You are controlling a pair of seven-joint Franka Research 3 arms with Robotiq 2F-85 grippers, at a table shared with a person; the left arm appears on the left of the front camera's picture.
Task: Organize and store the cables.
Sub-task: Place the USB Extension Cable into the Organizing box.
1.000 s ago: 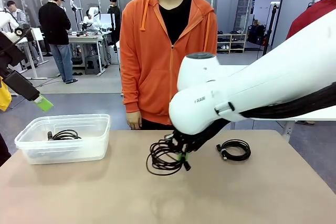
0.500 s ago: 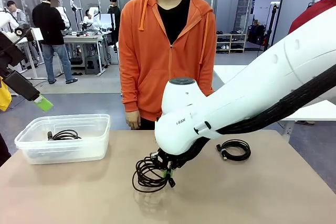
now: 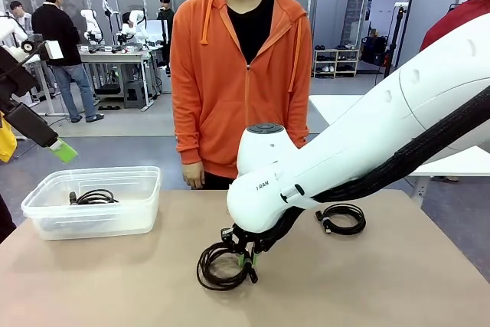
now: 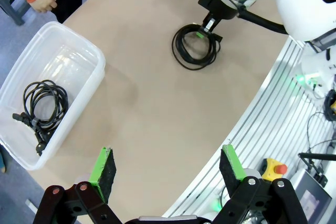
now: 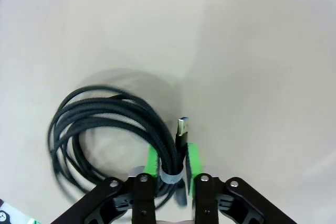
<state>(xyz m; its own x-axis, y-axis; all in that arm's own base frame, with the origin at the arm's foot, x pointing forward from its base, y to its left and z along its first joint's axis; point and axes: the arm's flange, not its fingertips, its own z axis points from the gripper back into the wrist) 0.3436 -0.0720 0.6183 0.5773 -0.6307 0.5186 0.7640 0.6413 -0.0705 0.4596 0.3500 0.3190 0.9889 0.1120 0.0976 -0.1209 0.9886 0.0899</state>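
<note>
A black coiled cable (image 3: 218, 267) (image 4: 195, 50) (image 5: 94, 124) lies flat on the tan table near its middle. My right gripper (image 3: 246, 258) (image 4: 206, 31) (image 5: 172, 163) points down at the coil's right side, its green pads close on either side of the bound strands and the USB plug. I cannot tell whether the pads still pinch them. A second coiled cable (image 3: 342, 218) lies on the table to the right. A third coiled cable (image 3: 93, 197) (image 4: 44, 100) rests inside the clear plastic bin (image 3: 92, 223) (image 4: 90, 51). My left gripper (image 3: 60, 148) (image 4: 167, 156) hangs open and empty, high beyond the table's left side.
A person in an orange hoodie (image 3: 241, 74) stands at the far edge, one hand (image 4: 42, 1) near the bin's far side. The bin sits at the table's left. The right arm's white body (image 3: 367, 143) spans the right half above the table.
My right arm swung left and lowered with the coil. The coil hung from the gripper before and now lies flat on the table. The left arm has stayed still.
</note>
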